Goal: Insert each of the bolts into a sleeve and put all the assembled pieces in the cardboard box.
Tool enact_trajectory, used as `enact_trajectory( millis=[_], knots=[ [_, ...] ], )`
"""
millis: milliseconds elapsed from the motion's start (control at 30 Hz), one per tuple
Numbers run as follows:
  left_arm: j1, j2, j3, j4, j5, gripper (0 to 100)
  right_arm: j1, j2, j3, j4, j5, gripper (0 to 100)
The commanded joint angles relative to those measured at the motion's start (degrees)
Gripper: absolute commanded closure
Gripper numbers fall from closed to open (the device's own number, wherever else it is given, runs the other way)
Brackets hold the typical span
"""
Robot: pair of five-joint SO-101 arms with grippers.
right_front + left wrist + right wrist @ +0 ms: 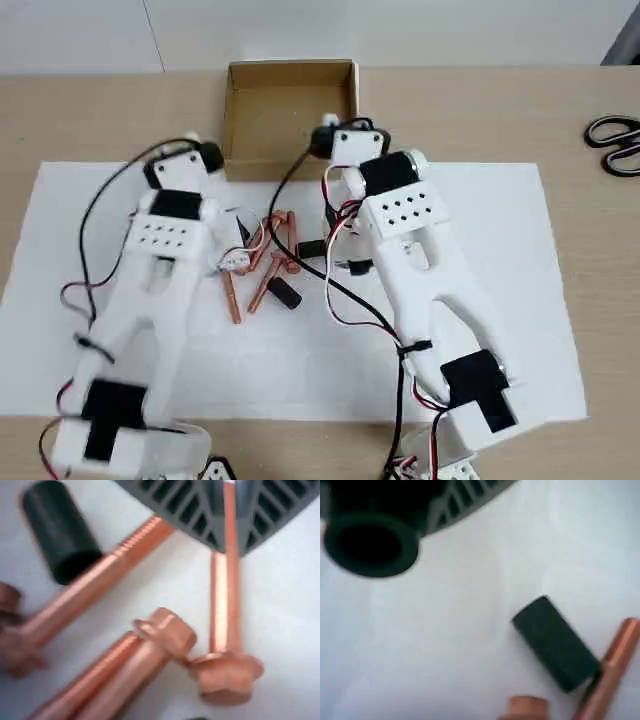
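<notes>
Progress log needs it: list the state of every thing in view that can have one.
Brown cardboard box: open, empty.
Left gripper: shut on a copper flanged bolt, at its shaft.
Right gripper: shut on a black cylindrical sleeve.
Other copper bolts: lying loose on the white paper sheet, unsleeved.
Second black sleeve: lying loose, no bolt inside.

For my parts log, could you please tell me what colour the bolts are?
Copper-coloured bolts; clearest in left wrist view.

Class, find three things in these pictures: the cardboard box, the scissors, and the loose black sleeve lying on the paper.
cardboard box (pixel 285 120), high view, its bare floor.
scissors (pixel 592 131), high view, end of a handle loop.
loose black sleeve (pixel 555 642), right wrist view, middle of its side.
</notes>
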Motion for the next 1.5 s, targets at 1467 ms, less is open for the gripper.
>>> enact_trajectory(
  millis=[1467],
  knots=[
    [-5.5,10.3,-9.6,4.8,-4.7,83,4.4,-3.3,5.6,-3.8,0.4,99.4]
  ],
)
